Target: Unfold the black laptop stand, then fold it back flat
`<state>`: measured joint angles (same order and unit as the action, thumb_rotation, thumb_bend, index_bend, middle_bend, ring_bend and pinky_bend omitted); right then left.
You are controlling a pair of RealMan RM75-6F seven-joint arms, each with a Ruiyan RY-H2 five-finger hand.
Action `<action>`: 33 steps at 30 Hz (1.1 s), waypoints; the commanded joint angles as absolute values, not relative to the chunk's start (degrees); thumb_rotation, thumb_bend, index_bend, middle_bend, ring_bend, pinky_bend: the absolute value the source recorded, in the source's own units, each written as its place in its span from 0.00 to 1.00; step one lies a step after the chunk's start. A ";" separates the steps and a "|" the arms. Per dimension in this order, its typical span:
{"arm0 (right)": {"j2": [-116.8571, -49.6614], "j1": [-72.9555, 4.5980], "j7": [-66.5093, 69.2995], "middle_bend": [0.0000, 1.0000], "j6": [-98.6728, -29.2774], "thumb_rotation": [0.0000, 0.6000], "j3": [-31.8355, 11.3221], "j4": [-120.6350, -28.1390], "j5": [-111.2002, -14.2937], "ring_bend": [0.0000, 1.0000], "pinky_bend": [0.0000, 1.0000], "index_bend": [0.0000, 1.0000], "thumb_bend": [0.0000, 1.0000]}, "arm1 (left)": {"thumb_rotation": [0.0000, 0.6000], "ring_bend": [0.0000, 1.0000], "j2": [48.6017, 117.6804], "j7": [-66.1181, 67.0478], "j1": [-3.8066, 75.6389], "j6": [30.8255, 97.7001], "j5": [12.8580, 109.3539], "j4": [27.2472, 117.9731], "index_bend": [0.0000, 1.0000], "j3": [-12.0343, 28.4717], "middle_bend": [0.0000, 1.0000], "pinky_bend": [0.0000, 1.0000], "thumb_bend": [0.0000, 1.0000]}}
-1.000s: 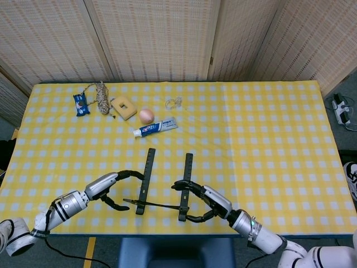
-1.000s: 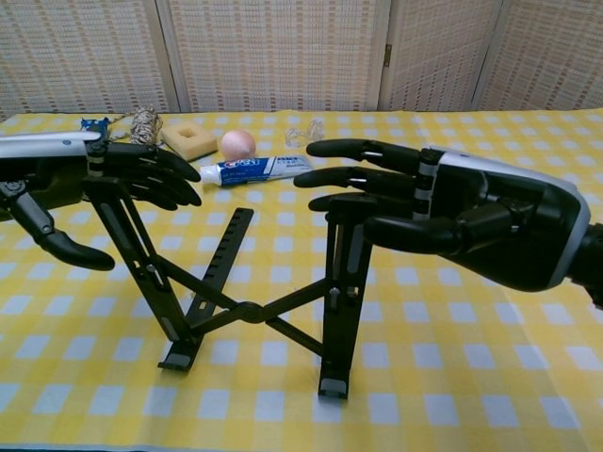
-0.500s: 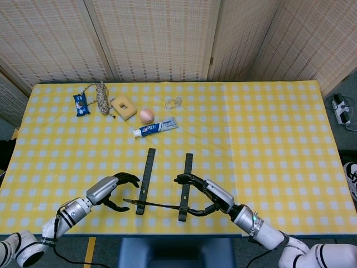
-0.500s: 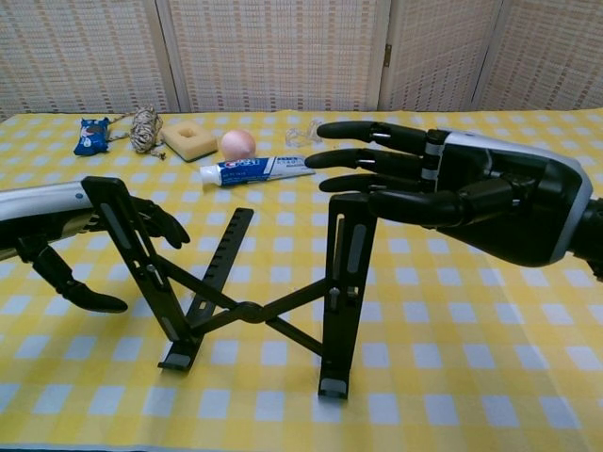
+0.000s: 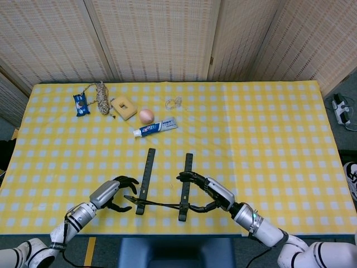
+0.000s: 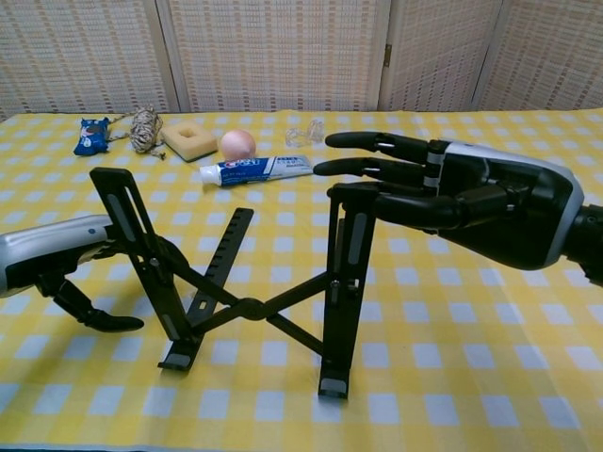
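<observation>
Left robot hand (image 6: 66, 268) lower, toothpaste (image 6: 254, 169) behind.

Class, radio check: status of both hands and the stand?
Left robot hand open beside black folding laptop stand. Right robot hand open, fingertips at its right upright. Stand unfolded. Nothing blocking.

You are working in a staged test room rather than a lived-in home. Your table (image 5: 268, 139) wears a yellow checked cloth, and woven folding screens (image 5: 156, 39) close it off on all sides behind. Unrelated odds and ends sit along the far edge: a toothpaste tube (image 5: 155, 128), a sponge (image 5: 124, 107), a coil of rope (image 5: 101, 97). A power strip (image 5: 340, 109) lies on the floor at right.
</observation>
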<state>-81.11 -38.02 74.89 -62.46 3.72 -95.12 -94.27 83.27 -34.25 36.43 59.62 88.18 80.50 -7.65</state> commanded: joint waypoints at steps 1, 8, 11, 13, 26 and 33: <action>-81.25 -38.05 75.03 0.17 -62.33 1.00 3.79 -94.90 -94.33 0.13 0.03 0.16 0.30 | 1.00 0.21 83.67 -34.11 35.92 59.92 88.37 80.33 0.47 -7.42 0.27 0.15 0.27; -81.17 -38.15 74.45 0.17 -62.61 1.00 4.85 -95.46 -96.38 0.12 0.03 0.16 0.30 | 1.00 0.22 84.90 -34.38 34.65 60.87 88.90 79.39 0.49 -6.74 0.29 0.15 0.29; -80.95 -37.87 73.78 0.17 -63.30 1.00 5.40 -96.17 -97.15 0.12 0.03 0.15 0.30 | 1.00 0.22 85.29 -34.66 34.34 61.06 89.29 79.07 0.50 -6.54 0.30 0.15 0.30; -80.76 -37.71 73.24 0.17 -63.57 1.00 5.70 -96.57 -97.40 0.12 0.03 0.15 0.30 | 1.00 0.23 85.56 -34.68 34.17 61.18 89.54 78.86 0.51 -6.39 0.30 0.15 0.31; -80.69 -37.24 71.39 0.17 -63.86 1.00 6.64 -97.61 -97.40 0.12 0.03 0.15 0.30 | 1.00 0.23 87.04 -33.81 33.28 61.62 90.90 78.09 0.52 -6.09 0.31 0.15 0.32; -80.85 -37.14 71.50 0.17 -63.78 1.00 6.70 -97.26 -97.01 0.12 0.03 0.15 0.30 | 1.00 0.23 87.88 -33.51 33.11 61.22 91.06 77.69 0.53 -5.86 0.31 0.15 0.34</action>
<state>-80.84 -37.15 71.50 -63.79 6.70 -97.27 -97.02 87.83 -33.53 33.13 61.25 91.08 77.73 -5.89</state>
